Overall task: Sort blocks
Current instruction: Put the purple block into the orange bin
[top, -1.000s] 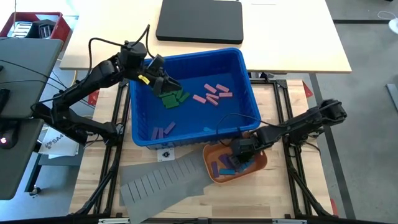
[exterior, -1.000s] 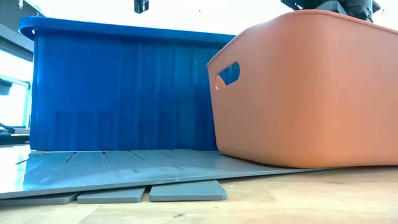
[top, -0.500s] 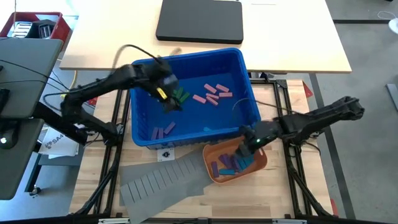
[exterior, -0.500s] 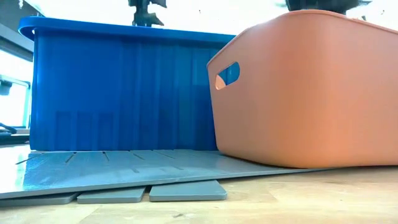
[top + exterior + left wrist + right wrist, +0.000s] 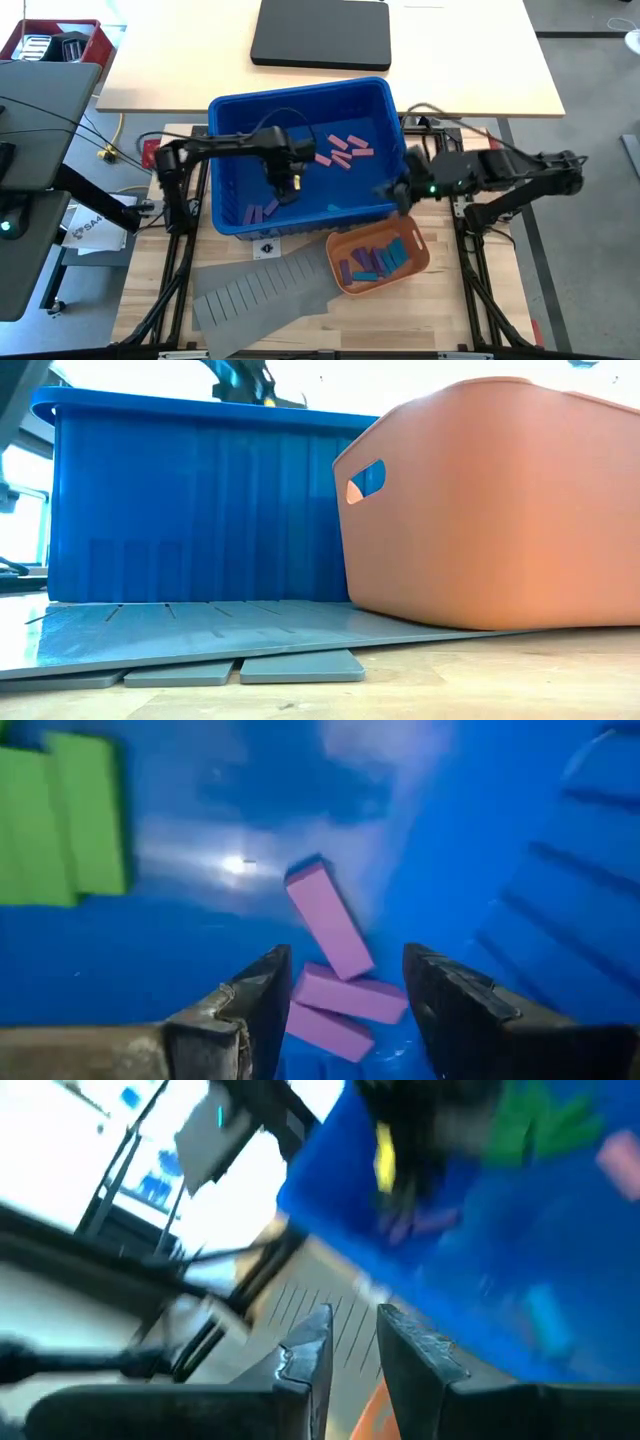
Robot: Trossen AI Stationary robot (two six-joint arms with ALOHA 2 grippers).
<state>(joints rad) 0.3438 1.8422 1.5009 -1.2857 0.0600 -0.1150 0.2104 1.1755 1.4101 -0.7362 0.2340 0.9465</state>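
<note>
Deep in the blue bin (image 5: 300, 88), my left gripper (image 5: 285, 190) (image 5: 345, 970) points down, open, with its fingers standing on either side of three purple blocks (image 5: 330, 925) (image 5: 262, 210) that lie on the bin floor; none is held. Green blocks (image 5: 60, 825) and pink blocks (image 5: 345, 150) lie farther in. My right gripper (image 5: 393, 190) (image 5: 345, 1345) hovers above the bin's near right wall with a narrow gap between its fingers and nothing in it. The orange tray (image 5: 422, 258) holds purple and blue blocks (image 5: 372, 262).
A grey slotted sheet (image 5: 260, 290) lies at the near edge, partly under the bin and the tray (image 5: 500, 510). A light blue block (image 5: 545, 1315) lies in the bin. A black laptop (image 5: 320, 32) sits on the far table and a red box (image 5: 50, 40) at far left.
My left gripper has swung from the bin's far left corner toward the near edge, tipped to point down and dropped into the bin over the purple blocks. My right gripper has risen out of the orange tray and gone toward the far edge, above the bin's near right wall.
</note>
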